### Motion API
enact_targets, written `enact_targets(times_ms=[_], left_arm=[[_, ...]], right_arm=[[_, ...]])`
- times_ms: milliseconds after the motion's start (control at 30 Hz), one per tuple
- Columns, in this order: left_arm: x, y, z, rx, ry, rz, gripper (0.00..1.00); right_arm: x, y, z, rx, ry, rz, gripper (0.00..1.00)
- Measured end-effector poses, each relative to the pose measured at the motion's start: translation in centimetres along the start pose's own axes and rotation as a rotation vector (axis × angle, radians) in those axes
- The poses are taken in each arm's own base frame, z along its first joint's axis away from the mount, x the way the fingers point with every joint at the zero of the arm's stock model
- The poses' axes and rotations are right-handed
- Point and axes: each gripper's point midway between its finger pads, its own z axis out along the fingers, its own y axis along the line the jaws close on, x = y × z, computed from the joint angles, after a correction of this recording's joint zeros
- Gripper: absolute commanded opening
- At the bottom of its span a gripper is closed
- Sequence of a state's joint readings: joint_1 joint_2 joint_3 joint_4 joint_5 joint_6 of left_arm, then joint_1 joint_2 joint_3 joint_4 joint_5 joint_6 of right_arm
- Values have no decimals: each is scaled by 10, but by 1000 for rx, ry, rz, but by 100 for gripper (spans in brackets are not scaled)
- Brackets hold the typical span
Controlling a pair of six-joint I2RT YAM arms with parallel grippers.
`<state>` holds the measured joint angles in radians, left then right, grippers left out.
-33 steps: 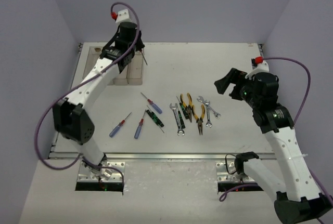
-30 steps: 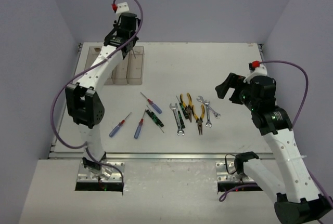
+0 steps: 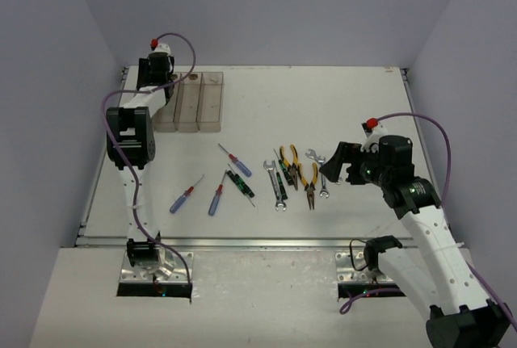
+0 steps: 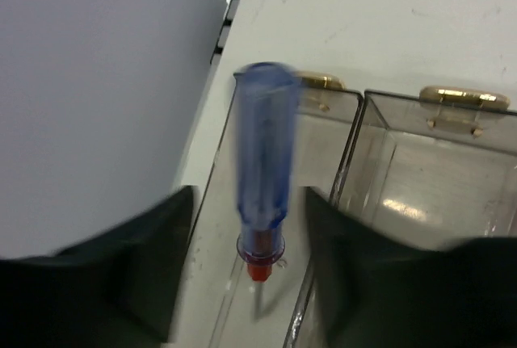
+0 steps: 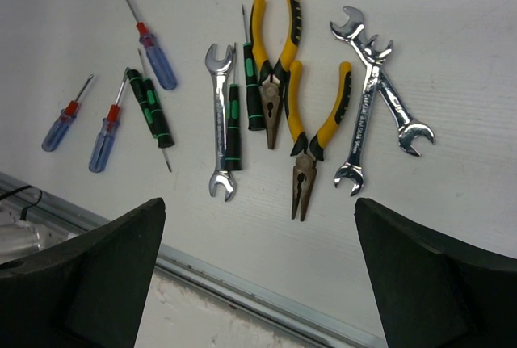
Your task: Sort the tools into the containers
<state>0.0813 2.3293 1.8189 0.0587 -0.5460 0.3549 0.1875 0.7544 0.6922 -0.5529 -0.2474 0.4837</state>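
over the leftmost bin of the containers (image 4: pixel 355 146) the left end effector (image 4: pixel 249 203) holds its fingers spread, so the blue screwdriver (image 4: pixel 262 146) seems free to fall inside, while the right end effector (image 5: pixel 258 203), spread and empty, hovers above the other tools (image 5: pixel 266 106), well apart from the containers.

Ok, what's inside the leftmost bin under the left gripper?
A blue-handled screwdriver, blurred, tip down, is inside the leftmost bin between the open fingers of the left gripper, touching neither. The bin's near end is hidden behind those fingers; the next bin looks empty where visible.
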Motion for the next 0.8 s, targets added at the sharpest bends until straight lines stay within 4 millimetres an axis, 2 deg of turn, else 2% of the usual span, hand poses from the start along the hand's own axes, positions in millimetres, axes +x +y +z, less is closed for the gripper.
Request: enact_targets(times_ms=[67, 200, 233, 300, 400, 467, 500, 533, 600, 667, 733, 800], left_arm=[[11, -4, 0, 3, 20, -12, 79], [2, 2, -6, 0, 11, -85, 89], [-4, 4, -10, 8, 11, -127, 97], [-20, 8, -24, 38, 17, -224, 100], [-67, 30, -68, 93, -17, -437, 100], [-107, 54, -116, 156, -73, -611, 100], [-124, 66, -147, 203, -105, -707, 100], [-136, 79, -183, 261, -138, -798, 100], [-145, 100, -253, 377, -202, -943, 100], [-142, 110, -318, 507, -285, -1053, 100], [-110, 101, -362, 596, -276, -1081, 100], [-74, 84, -393, 685, -239, -1081, 100]], right_arm=[[2, 7, -1, -38, 12, -1, 99], [5, 19, -3, -100, 31, -6, 99], [5, 23, -3, -117, 37, -8, 99], [3, 37, 1, -180, 49, -8, 98], [5, 70, 16, -308, 80, -38, 96], [20, 88, 33, -334, 153, -82, 95], [30, 98, 42, -332, 201, -110, 94], [39, 109, 53, -328, 247, -145, 92], [52, 127, 73, -305, 308, -211, 87], [59, 136, 93, -250, 352, -266, 85], [53, 146, 122, -190, 358, -324, 82], [47, 154, 155, -131, 351, -378, 80]])
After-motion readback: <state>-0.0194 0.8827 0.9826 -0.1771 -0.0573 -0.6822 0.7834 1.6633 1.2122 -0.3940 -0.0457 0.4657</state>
